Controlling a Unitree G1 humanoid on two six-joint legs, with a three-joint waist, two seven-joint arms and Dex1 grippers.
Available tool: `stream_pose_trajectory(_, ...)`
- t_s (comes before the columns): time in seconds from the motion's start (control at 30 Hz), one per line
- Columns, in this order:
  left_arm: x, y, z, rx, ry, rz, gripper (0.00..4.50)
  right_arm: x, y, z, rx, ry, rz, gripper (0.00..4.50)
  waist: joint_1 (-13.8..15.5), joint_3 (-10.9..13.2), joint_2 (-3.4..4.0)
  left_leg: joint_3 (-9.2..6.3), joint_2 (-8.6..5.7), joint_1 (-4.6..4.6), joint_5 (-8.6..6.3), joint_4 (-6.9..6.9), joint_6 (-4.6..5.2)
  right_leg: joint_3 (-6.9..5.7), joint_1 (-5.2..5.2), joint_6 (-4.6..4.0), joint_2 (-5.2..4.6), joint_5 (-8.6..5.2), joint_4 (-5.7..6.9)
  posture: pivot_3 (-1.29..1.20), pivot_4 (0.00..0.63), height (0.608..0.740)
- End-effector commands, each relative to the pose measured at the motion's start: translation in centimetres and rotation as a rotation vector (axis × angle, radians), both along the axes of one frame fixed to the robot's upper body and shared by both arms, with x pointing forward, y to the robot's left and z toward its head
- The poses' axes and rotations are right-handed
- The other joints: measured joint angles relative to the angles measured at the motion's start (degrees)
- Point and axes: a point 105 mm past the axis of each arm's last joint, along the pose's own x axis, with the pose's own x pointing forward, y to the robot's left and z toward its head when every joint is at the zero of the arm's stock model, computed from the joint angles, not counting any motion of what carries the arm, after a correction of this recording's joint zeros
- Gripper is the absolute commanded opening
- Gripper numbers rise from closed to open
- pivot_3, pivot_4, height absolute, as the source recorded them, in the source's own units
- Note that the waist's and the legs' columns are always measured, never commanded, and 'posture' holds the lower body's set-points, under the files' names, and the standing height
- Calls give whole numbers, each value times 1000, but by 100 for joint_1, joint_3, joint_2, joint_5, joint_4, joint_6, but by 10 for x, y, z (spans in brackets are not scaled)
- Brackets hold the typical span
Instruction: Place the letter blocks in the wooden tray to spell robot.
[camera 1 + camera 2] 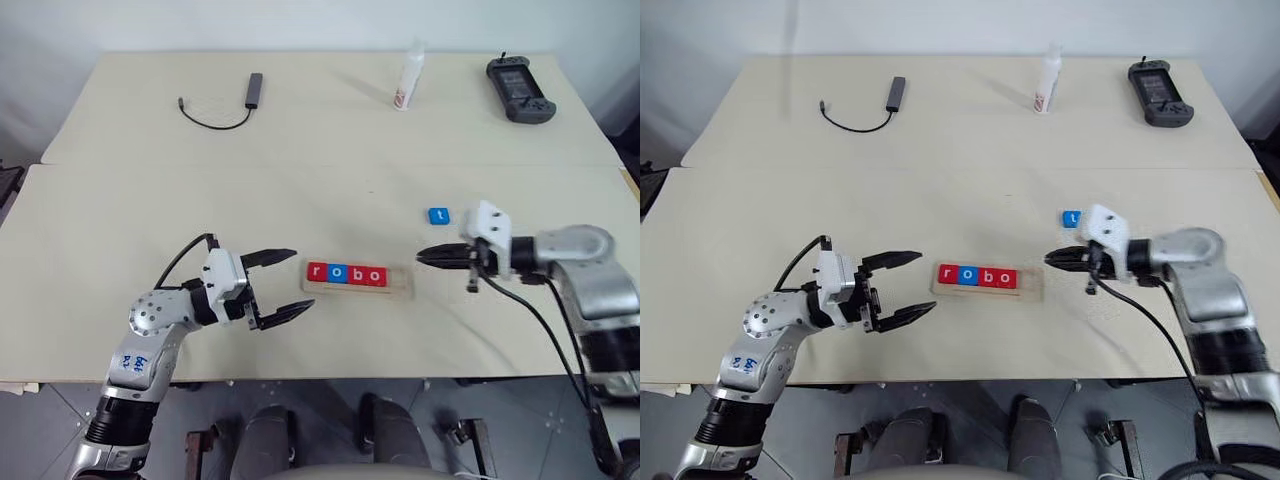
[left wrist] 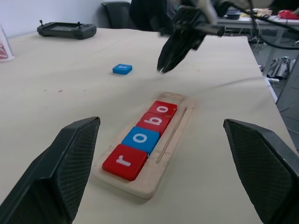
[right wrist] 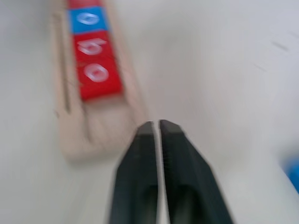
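Four letter blocks sit in the wooden tray (image 1: 405,288), reading r (image 1: 318,271), o (image 1: 337,273), b (image 1: 356,274), o (image 1: 375,275): three red and one blue, packed against the tray's left end, so one slot at its right end is bare. The fifth, the blue t block (image 1: 438,215), lies flat on the table (image 1: 120,210) beyond the tray's right end and a little farther from the robot, apart from it.

The step in hand looks like fetching that last block. The right gripper (image 1: 430,256) hangs just off the tray's right end, between tray and t block, its fingers almost together with only a thin slit between them and nothing in them. The left gripper (image 1: 285,283) waits off the tray's left end, fingers spread wide, empty.

Next, I judge, the right gripper must part its fingers, reach over the t block, pinch it by its edges, then set it into the bare slot (letter upright, beside the second o).
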Motion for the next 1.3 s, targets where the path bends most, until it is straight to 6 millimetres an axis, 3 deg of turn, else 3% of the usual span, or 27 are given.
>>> stream_pose_trajectory(0.03,0,4,1,1,-19,2,4500,-8,-25,19,50,-142,-143,1581,6,0,0,3,0,1,0,-2,0,2,-1,0,0,0,0,0,150,740)
stream_pose_trajectory(0.2,8,4,2,-3,-12,-14,4500,-44,-78,9,149,-267,-412,3273,91,-1,1,1,1,5,0,-3,0,1,3,0,2,0,1,0,150,740)
stream_pose_trajectory(0.3,13,5,5,-2,-19,-22,4500,-58,-86,-2,161,-275,-477,4308,60,-1,1,8,-2,6,0,-3,0,8,4,1,2,0,-1,0,150,740)
stream_pose_trajectory(0.33,14,5,6,-2,-20,-24,4500,-62,-89,-5,182,-269,-505,4455,50,-1,1,12,-1,9,0,-3,0,11,4,1,2,1,-1,0,150,740)
stream_pose_trajectory(0.53,19,6,10,-14,-23,-25,4500,-63,-89,-12,228,-259,-542,4455,-67,-4,6,20,3,22,1,-7,-1,25,3,1,6,0,5,0,150,740)
stream_pose_trajectory(0.7,19,8,12,-23,-41,1,4500,-45,-77,-10,252,-235,-523,4455,-88,-4,6,18,4,22,1,-7,-1,25,3,1,6,0,5,0,150,740)
stream_pose_trajectory(0.93,18,13,15,-56,-60,76,4500,0,-54,8,273,-147,-519,4455,-85,-4,7,16,4,21,1,-7,0,25,1,0,6,1,8,0,150,740)
stream_pose_trajectory(1.1,16,20,18,-109,-40,152,4500,42,-37,33,308,-101,-558,4455,-86,-4,7,16,4,13,1,-4,0,25,-7,-1,4,1,9,0,150,740)
stream_pose_trajectory(1.3,12,23,19,-125,-38,202,4500,76,-20,43,327,-53,-610,4455,-90,-4,7,7,1,2,0,-6,1,11,-6,-2,1,1,6,0,150,740)
